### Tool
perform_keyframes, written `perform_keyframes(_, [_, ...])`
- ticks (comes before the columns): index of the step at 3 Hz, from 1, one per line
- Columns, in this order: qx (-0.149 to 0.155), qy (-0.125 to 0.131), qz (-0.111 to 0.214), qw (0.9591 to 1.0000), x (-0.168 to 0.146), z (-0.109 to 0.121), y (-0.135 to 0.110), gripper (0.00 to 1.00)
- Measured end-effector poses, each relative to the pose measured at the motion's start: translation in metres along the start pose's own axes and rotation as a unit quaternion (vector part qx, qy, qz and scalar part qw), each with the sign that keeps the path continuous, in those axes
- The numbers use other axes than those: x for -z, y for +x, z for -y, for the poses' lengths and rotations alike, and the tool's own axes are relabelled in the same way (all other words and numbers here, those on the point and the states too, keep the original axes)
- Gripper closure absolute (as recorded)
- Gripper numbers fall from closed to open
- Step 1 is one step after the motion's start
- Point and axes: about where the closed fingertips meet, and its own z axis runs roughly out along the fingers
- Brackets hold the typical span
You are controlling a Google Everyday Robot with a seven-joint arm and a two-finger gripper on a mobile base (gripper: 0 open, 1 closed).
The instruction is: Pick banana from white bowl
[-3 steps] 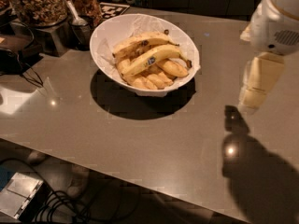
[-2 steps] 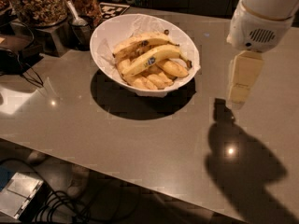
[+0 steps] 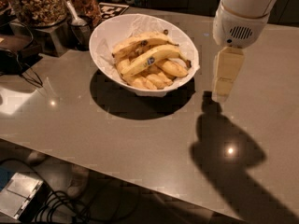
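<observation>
The white bowl (image 3: 112,34) stands on the grey counter at the upper middle. Several bananas lie in it. The banana (image 3: 156,57) with a small dark oval sticker lies on top, curved, running from lower left to upper right. A brown-spotted banana (image 3: 135,42) lies behind it, and shorter bananas (image 3: 170,69) lie below. My gripper (image 3: 220,96) hangs from the white arm to the right of the bowl, above the counter, apart from the bowl's rim. It holds nothing that I can see.
Glass jars of nuts (image 3: 35,3) and a metal cup with a scoop (image 3: 79,27) stand at the back left. Dark cables (image 3: 23,73) lie at the left. The counter's front edge (image 3: 93,164) runs across the bottom, with a box and cables on the floor.
The arm and gripper have moved left, toward the bowl. The bowl and bananas have not moved.
</observation>
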Motion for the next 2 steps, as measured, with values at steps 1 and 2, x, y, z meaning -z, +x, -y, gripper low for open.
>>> perform_keyframes(1, [0.045, 0.017, 0.008, 0.9988, 0.001, 0.006, -0.029, 0.00])
perform_keyframes(2, [0.093, 0.023, -0.004, 0.9954, 0.000, 0.012, -0.061, 0.00])
